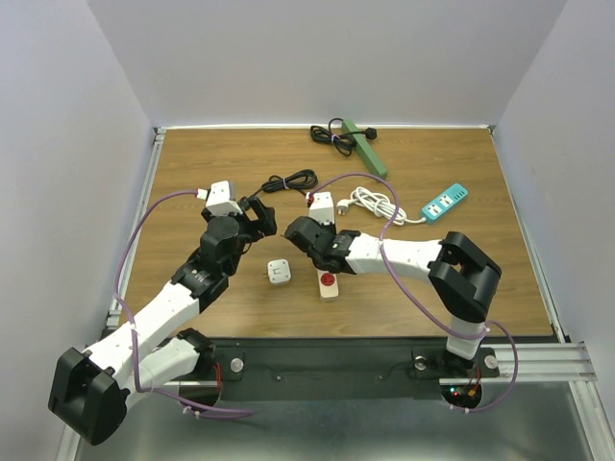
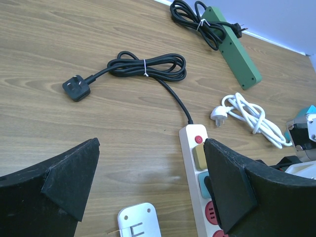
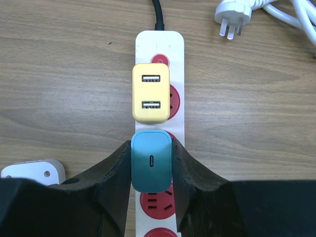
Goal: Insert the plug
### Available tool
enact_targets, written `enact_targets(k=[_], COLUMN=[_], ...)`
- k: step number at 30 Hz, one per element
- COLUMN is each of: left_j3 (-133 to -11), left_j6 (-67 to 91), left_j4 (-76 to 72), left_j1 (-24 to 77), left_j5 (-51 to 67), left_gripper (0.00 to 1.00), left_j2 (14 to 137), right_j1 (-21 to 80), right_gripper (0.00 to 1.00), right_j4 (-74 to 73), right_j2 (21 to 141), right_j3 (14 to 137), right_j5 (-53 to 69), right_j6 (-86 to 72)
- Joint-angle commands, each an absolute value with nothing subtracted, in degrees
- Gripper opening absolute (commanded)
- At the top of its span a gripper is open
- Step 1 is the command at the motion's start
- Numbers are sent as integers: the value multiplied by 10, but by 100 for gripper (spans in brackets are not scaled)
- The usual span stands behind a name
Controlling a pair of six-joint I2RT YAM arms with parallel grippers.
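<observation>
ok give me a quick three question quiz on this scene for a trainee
1. True or false: the right pincer is closed on the teal adapter.
2. Which adapter sits nearest the cable end of the white strip? A yellow, B teal, C green.
3. Fill in: the left pincer stands ___ and holds nothing.

Key: 1 true. 2 A, the yellow adapter. 3 open.
</observation>
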State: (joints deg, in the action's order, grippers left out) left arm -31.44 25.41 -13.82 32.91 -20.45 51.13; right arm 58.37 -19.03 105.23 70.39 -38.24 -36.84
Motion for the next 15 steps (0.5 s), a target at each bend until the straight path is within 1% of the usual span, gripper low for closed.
enact_targets(k=[1,6,11,12,13,14,15], left_j3=[-321,-323,-333,-337,-339,-341,-340], left_j6=[254,256,262,264,269,272,274], left_j4=[-147,-137,-107,-99,-85,-79,-76], left_j1=[327,327,328,328,328,328,328], left_j5=[-220,-232,-250,-254,-257,-261,-266], left_gripper=[99,99,99,99,99,99,99], left_j2=[504,497,504,507,509,510,510], right_j1=[602,602,600,600,599,598,596], right_gripper=[0,0,1,5,15,20,35], right_j4=[-294,-295,-301,-302,-303,-303,-304], right_j2=[1129,1106,1075,1072,1066,1063,1055], right_j3=[661,644,666,672,682,686,689], right_j5=[-257,-257,-272,-274,-273,-277,-279], right_j6=[-381,-393,-396,-395,-394,-393,-391])
